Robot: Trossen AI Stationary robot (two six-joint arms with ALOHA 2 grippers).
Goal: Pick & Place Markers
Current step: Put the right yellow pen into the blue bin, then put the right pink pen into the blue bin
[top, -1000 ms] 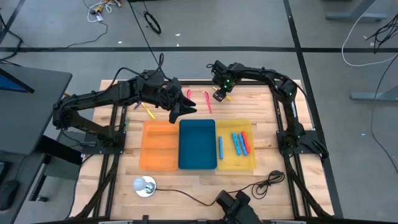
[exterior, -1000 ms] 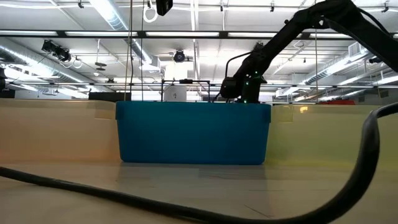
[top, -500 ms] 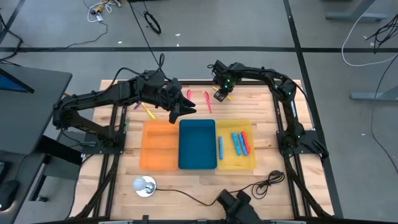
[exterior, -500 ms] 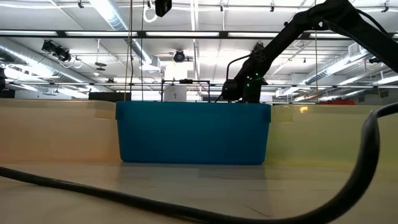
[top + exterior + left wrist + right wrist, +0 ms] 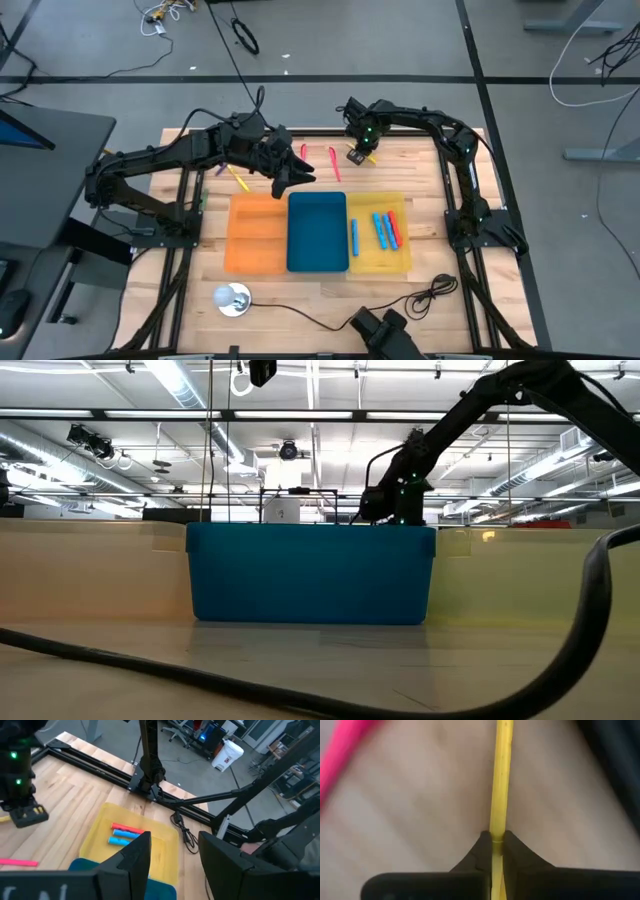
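Near the far edge of the surface [image 5: 420, 180], the right pincer [image 5: 357, 155] is down on the wood, its fingers [image 5: 481, 851] clamped together on a yellow plastic utensil, with a pink one [image 5: 342, 747] lying just beside it. The left pincer [image 5: 296, 178] hangs above the far end of the blue tray [image 5: 317, 232], its fingers [image 5: 131, 857] standing apart with nothing between them. More utensils lie on the wood between the two arms: a pink one [image 5: 335, 163] and a yellow one [image 5: 239, 179]. In the yellow tray [image 5: 400, 262] rest blue markers [image 5: 380, 228] and a red marker [image 5: 393, 228]. The orange tray [image 5: 255, 235] sits on the blue tray's other side.
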